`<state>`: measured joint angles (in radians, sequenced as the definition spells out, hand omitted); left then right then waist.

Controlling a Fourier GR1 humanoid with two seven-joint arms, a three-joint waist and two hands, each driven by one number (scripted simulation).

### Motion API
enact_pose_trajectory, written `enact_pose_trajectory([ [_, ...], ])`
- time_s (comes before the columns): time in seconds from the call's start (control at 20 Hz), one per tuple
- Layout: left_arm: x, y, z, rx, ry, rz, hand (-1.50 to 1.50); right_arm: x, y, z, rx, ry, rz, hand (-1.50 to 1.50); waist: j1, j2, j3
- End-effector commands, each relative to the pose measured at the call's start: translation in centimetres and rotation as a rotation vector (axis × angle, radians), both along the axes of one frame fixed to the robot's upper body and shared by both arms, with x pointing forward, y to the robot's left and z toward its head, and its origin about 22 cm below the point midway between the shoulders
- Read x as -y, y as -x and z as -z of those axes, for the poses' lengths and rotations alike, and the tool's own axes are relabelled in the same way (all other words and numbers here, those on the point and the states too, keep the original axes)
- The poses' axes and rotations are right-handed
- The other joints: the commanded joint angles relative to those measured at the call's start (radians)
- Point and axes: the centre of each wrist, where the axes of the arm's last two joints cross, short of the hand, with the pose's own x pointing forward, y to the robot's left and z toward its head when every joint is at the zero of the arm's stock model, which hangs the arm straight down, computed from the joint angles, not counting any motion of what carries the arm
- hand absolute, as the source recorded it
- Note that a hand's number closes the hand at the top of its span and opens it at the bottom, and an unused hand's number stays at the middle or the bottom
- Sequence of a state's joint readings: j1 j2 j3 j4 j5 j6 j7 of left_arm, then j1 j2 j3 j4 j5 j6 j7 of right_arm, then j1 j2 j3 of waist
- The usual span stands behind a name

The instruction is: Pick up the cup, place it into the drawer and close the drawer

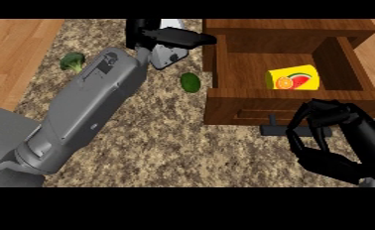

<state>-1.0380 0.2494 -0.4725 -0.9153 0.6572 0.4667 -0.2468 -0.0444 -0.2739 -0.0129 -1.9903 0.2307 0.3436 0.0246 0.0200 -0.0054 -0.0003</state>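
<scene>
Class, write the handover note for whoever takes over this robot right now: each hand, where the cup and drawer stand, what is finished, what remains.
Left hand: raised over the counter beside the drawer's left wall, holding nothing, fingers extended.
Right hand: fingers curled, empty, just in front of the drawer's dark handle; contact with it cannot be told.
Cup: yellow with fruit print, lying on its side inside the open wooden drawer.
Done: cup is in the drawer.
Left: push the drawer shut, probably with the right hand.
Also on the counter: a broccoli floret and a green fruit, both away from the drawer's path.
</scene>
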Motion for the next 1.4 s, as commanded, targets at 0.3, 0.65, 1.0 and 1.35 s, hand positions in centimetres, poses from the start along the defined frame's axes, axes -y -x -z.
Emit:
enact_pose_trajectory([
  [0.3,-8.7,2.2,0.4,-0.016,0.019,-0.024,-1.50,-2.7,-3.2,4.4,0.018,0.361,-0.012,1.50,0.013,0.004,0.000],
  [0.65,-12.4,4.3,2.5,-0.033,0.044,-0.025,-1.50,-5.7,-7.8,8.3,0.061,0.620,-0.005,1.50,0.021,0.008,0.001],
  [1.0,-15.9,7.1,4.4,-0.031,0.053,-0.033,-1.50,-6.6,-12.2,13.6,0.030,0.632,0.016,1.50,0.022,0.013,0.002],
  [1.35,-17.8,8.6,4.9,-0.043,0.043,-0.027,-1.50,-4.4,-17.4,12.1,-0.031,0.587,0.035,1.50,0.034,0.017,0.002],
])
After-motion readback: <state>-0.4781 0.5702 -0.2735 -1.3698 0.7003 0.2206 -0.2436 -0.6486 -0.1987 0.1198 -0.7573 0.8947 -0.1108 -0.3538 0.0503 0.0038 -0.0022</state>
